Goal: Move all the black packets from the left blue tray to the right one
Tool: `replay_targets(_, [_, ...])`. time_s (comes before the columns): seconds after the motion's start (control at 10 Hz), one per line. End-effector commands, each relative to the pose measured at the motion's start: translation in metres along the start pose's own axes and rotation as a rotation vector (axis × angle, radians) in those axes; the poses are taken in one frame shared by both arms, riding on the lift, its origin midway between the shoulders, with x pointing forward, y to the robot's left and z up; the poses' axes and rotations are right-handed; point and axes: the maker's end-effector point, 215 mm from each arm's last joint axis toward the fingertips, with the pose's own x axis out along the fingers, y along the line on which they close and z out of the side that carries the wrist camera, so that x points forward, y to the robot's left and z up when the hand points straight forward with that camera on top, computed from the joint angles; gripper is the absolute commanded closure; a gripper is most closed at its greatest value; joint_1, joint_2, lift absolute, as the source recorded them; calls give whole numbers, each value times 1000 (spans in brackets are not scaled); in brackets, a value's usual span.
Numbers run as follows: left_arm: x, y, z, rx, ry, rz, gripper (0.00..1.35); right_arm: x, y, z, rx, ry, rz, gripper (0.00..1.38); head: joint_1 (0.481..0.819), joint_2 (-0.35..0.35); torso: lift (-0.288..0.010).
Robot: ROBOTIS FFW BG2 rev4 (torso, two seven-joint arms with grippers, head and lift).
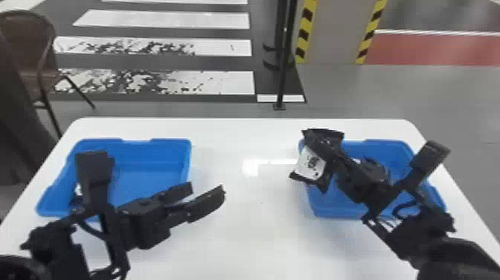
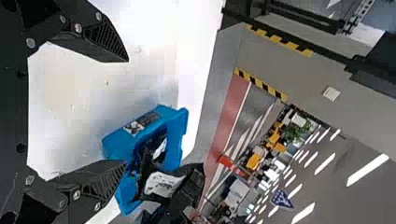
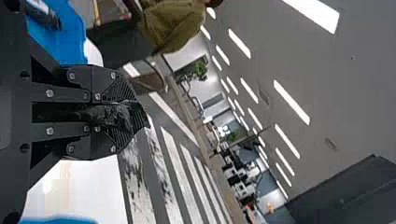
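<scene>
1 o'clock: right hand (image 3: 140, 115) pinching packet (image 1: 311, 164), likely light, limp; I'm favouring its edge | 11 o'clock: left hand (image 1: 207, 189) hanging spread

The left tray (image 1: 148, 149) and the right tray (image 1: 387, 144) are both plain blue, on a glossy white surface (image 1: 242, 231). The packet (image 1: 316, 179) at the right tray is black, with a white label (image 1: 308, 165) bearing dark marks. The left pincer (image 1: 207, 188) and right pincer (image 1: 320, 143) are black. Beyond, white stripes (image 1: 223, 82) cross dark grey ground, the near ones mottled black. The grey pillar (image 1: 331, 33) has yellow-and-black bands; to its right runs a red strip (image 1: 439, 50), white-lined. The far-left chair (image 1: 28, 37) is brown.
</scene>
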Motion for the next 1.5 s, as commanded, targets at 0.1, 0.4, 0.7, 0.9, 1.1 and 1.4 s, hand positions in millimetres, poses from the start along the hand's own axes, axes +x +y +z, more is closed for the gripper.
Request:
replay_targets(0.1, [-33, 46, 17, -2, -50, 117, 159, 1, -104, 16, -86, 23, -173, 1279, 695, -63, -140])
replay_targets(0.4, [-61, 76, 31, 10, -92, 204, 159, -9, -176, 2, -84, 79, -323, 527, 695, -80, -140])
replay_targets(0.7, [-107, 140, 47, 57, -113, 410, 159, -58, -141, 31, -262, -46, -402, 153, 695, -79, -140])
replay_targets(0.9, [-148, 186, 55, 84, -99, 575, 159, -100, -80, 29, -311, -83, -381, 205, 695, -2, -140])
replay_targets(1.1, [-177, 222, 60, 67, -75, 708, 159, -118, -28, 6, -224, -77, -328, 209, 695, 92, -140])
replay_targets(1.4, [-174, 273, 48, -14, 16, 797, 160, -113, 24, -11, -74, -95, -222, 211, 695, 251, -140])
